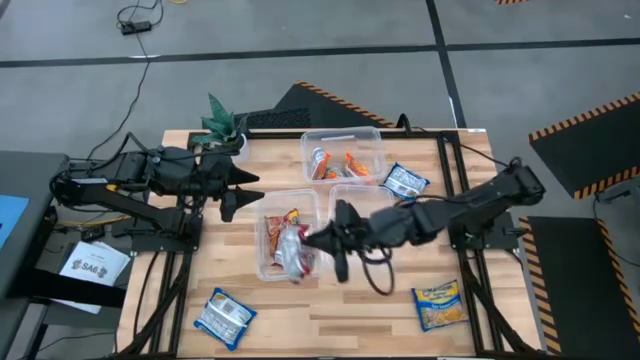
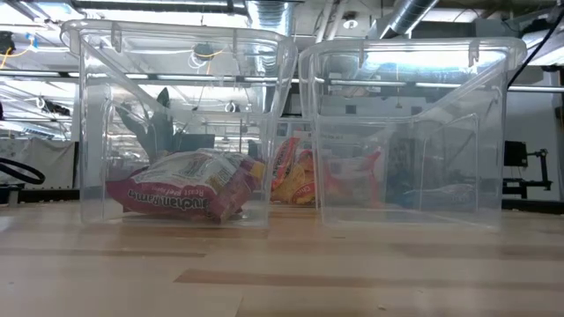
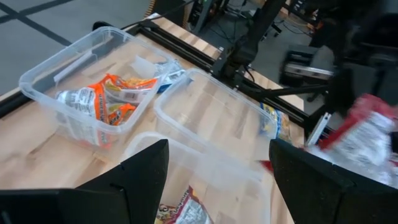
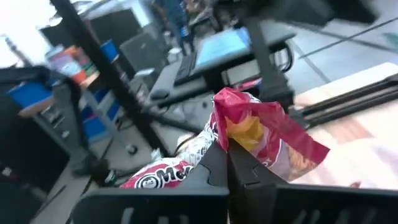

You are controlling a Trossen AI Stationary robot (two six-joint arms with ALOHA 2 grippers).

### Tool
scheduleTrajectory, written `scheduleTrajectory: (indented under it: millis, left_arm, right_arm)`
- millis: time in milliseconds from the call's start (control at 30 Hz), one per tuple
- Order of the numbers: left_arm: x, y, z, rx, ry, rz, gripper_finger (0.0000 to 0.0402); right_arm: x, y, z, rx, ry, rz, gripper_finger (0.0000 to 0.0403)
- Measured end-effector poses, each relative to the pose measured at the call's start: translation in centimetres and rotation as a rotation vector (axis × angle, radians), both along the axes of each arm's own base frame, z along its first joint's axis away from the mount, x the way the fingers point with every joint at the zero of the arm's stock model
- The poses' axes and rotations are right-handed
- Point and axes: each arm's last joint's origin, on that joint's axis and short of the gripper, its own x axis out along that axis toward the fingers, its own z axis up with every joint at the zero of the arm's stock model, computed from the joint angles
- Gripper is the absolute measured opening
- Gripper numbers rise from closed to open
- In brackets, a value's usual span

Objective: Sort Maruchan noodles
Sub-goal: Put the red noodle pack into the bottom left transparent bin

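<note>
My right gripper [image 1: 332, 240] is shut on a red-and-white noodle packet [image 1: 296, 254] over the clear bin [image 1: 263, 236] near the table's middle. Another red packet [image 1: 285, 219] lies in that bin, seen in the low view as the red packet [image 2: 189, 189]. My left gripper [image 1: 236, 186] hovers open just left of this bin, touching nothing. Orange packets [image 1: 335, 163] lie in the far bin [image 1: 378, 150]. Two blue-and-white packets [image 1: 405, 181] [image 1: 223, 317] and a yellow-and-blue packet [image 1: 440, 305] lie flat on the table. My right gripper pinches the red-and-white packet between its two shut fingers at a crumpled edge [image 4: 225, 138]. The fingers come roughly level from the table's right. The packet [image 4: 264, 134] sticks out beyond the fingertips over the bin; whether it touches the bin cannot be told.
A third clear bin [image 1: 392, 200] stands under my right arm, beside the middle bin. A small green plant [image 1: 222, 126] sits at the far left corner, close to my left arm. A black cable loop [image 1: 378, 272] lies near the right arm. Bare wood lies along the near edge.
</note>
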Motion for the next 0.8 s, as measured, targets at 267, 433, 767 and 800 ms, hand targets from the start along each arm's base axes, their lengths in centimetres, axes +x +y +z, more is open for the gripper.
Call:
scheduleTrajectory:
  millis: [267, 433, 767, 800]
  left_arm:
    - [0.0, 0.0, 0.0, 0.009, 0.001, -0.003, 0.0263]
    - [0.0, 0.0, 0.0, 0.007, 0.000, 0.005, 0.0263]
    - [0.0, 0.0, 0.0, 0.015, 0.002, 0.005, 0.0263]
    - [0.0, 0.0, 0.0, 0.017, 0.001, 0.009, 0.0263]
  right_arm:
    - [1.2, -2.8, 0.2, 0.016, -0.050, -0.081, 0.0003]
    - [1.2, -3.5, 0.4, 0.016, -0.052, -0.102, 0.0003]
    - [1.5, -4.1, 0.2, 0.014, -0.049, -0.123, 0.0004]
    - [1.5, -4.2, 0.2, 0.014, -0.051, -0.126, 0.0004]
